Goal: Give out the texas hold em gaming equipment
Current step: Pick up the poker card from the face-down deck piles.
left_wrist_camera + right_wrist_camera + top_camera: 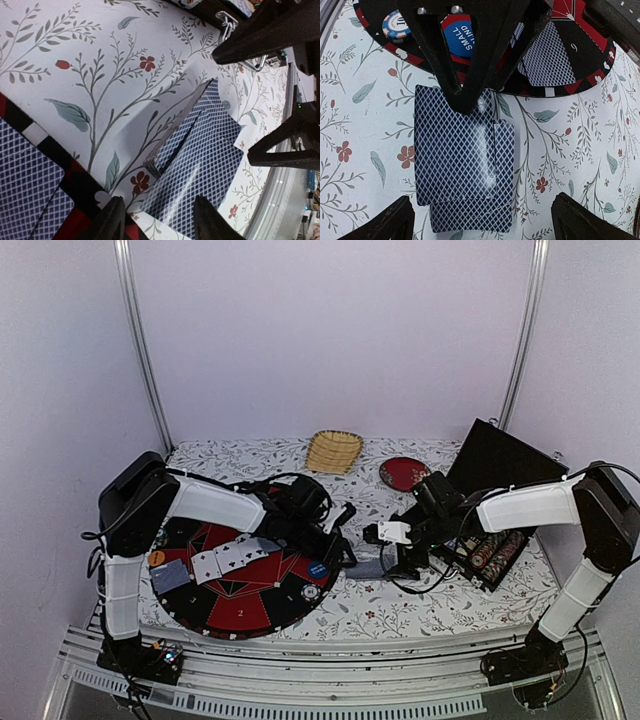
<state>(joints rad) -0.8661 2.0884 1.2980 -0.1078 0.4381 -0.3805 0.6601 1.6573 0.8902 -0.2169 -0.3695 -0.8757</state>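
Note:
A deck of blue-backed playing cards (pixel 366 568) lies on the flowered cloth just right of the round poker mat (pixel 240 612). Its top card (pixel 455 150) is slid partly off the stack (pixel 470 217). My left gripper (pixel 160 227) hovers open over that card (pixel 200 165), and one dark fingertip (pixel 465 97) rests on the card's far end. My right gripper (pixel 485 225) stands wide open, a finger on either side of the deck, touching nothing. On the mat are a blue "small blind" button (pixel 457 32), a striped chip (pixel 396 27), face-down cards (pixel 25 170) and fanned face-up cards (pixel 230 558).
An open black case (pixel 490 555) with rows of chips sits under the right arm, its lid (pixel 505 460) standing up behind. A woven basket (pixel 334 451) and a dark-red plate (pixel 404 473) stand at the back. An orange chip (pixel 157 558) lies on the mat's left.

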